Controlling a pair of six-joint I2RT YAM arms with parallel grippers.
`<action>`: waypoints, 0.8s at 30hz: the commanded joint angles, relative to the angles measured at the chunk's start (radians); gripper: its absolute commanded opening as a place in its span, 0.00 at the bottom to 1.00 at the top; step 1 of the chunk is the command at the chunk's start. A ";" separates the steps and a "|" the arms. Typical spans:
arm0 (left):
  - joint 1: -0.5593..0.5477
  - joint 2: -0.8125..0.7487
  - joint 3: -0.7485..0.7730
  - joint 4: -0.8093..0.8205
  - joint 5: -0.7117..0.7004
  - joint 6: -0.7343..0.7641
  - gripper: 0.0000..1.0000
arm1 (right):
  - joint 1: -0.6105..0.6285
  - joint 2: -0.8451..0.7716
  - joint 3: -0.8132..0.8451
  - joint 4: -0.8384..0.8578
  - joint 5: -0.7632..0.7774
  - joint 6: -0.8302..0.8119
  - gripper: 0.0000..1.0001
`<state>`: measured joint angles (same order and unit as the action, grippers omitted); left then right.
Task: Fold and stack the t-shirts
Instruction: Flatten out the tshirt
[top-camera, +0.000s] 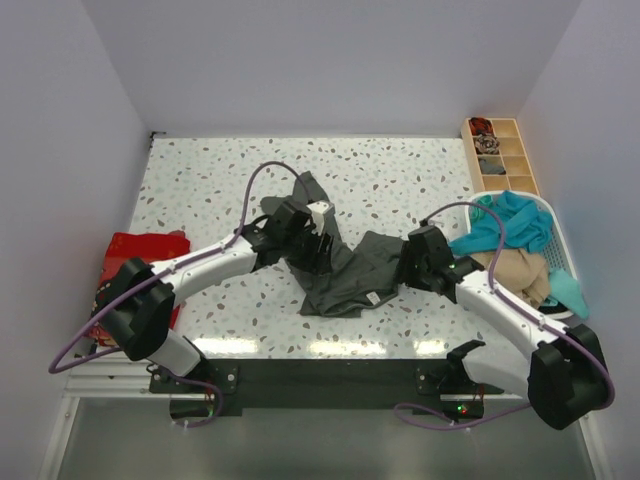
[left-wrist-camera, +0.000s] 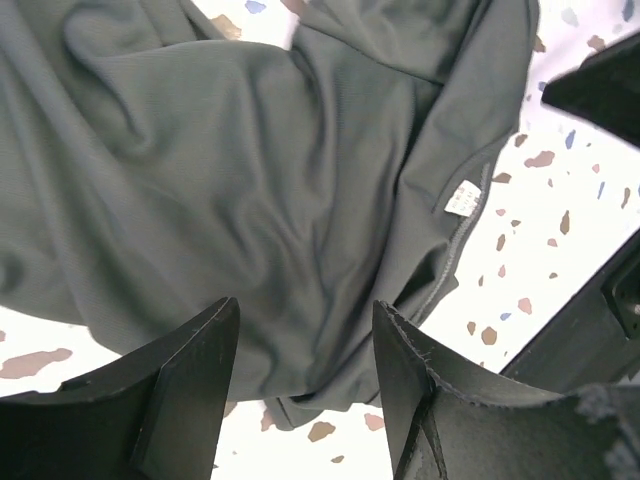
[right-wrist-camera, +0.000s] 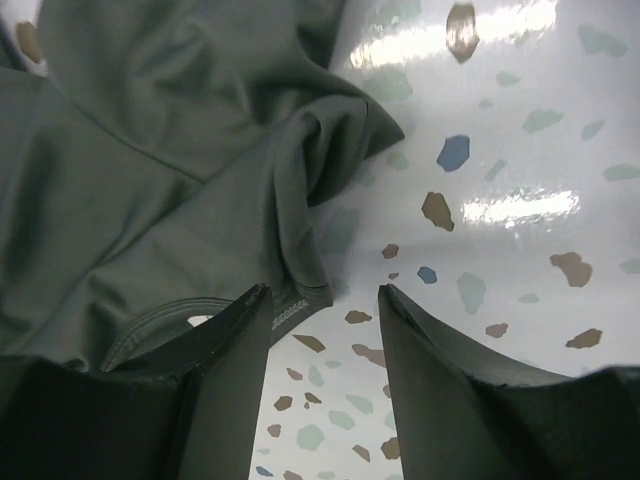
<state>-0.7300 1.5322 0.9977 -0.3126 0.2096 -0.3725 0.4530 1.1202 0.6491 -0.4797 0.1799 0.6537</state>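
Observation:
A dark grey-green t-shirt (top-camera: 345, 275) lies crumpled on the speckled table (top-camera: 210, 180) between my two arms. My left gripper (top-camera: 318, 238) hovers over its left part; in the left wrist view that left gripper (left-wrist-camera: 305, 322) is open, with the grey cloth (left-wrist-camera: 250, 180) and its white label (left-wrist-camera: 462, 198) lying below the gap. My right gripper (top-camera: 412, 262) stands at the shirt's right edge. The right wrist view shows it (right-wrist-camera: 322, 300) open over bare table, a hemmed corner of the shirt (right-wrist-camera: 200, 200) beside its left finger (right-wrist-camera: 235, 350).
A red t-shirt (top-camera: 140, 250) sits at the table's left edge. A white basket (top-camera: 560, 240) at the right holds a teal t-shirt (top-camera: 510, 222) and a tan one (top-camera: 520, 272). A wooden compartment tray (top-camera: 505, 150) stands at the back right.

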 joint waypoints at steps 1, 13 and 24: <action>0.021 0.002 0.033 0.007 -0.035 0.035 0.61 | -0.004 -0.020 -0.084 0.180 -0.043 0.080 0.50; 0.101 0.019 0.021 0.023 -0.019 0.049 0.61 | -0.040 0.076 -0.174 0.401 -0.131 0.070 0.37; 0.173 0.022 0.035 0.066 0.008 0.027 0.59 | -0.056 0.030 0.054 0.265 -0.161 -0.084 0.00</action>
<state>-0.5739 1.5585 0.9985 -0.3004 0.2058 -0.3477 0.4011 1.2255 0.5228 -0.1402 0.0200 0.6693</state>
